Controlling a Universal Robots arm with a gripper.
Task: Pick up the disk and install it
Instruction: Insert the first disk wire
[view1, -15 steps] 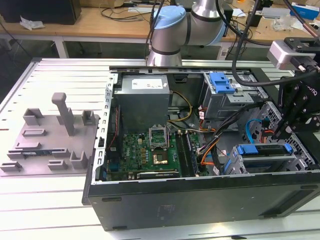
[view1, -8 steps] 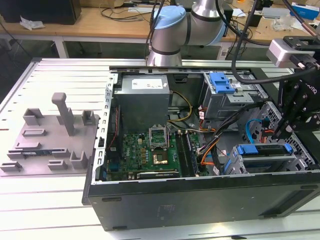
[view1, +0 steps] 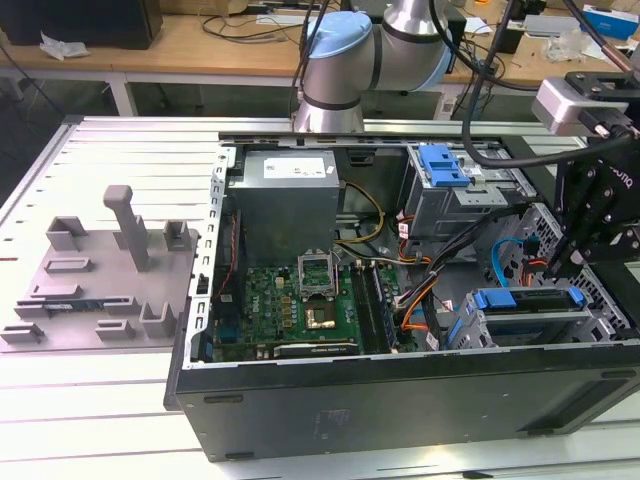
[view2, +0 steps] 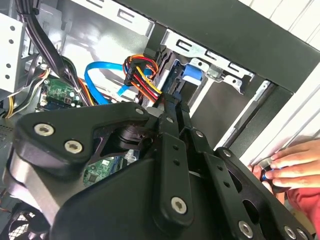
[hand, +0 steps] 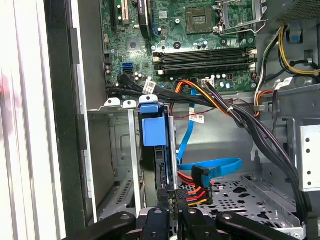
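The disk (view1: 528, 318) sits in the drive cage at the exterior view's lower right corner of the open computer case (view1: 400, 400). Its dark edge and blue bracket (view1: 495, 298) show there. In the first wrist view the disk (hand: 163, 170) stands edge-on in its slot, its blue bracket tab (hand: 152, 125) at the far end. My gripper (view1: 555, 270) reaches down onto the disk's near end. Its black fingers (hand: 181, 201) are pinched together on the disk's thin edge, and in the second wrist view the fingertips (view2: 171, 102) meet at the slot below the blue tab (view2: 192, 72).
A blue data cable (hand: 210, 167) and a red-orange power plug (hand: 192, 192) lie right beside the fingers. The motherboard (view1: 300, 310), a grey box with a white sticker (view1: 290, 195) and a blue latch (view1: 442, 165) fill the case. A person's hand (view2: 295, 162) rests outside the case wall.
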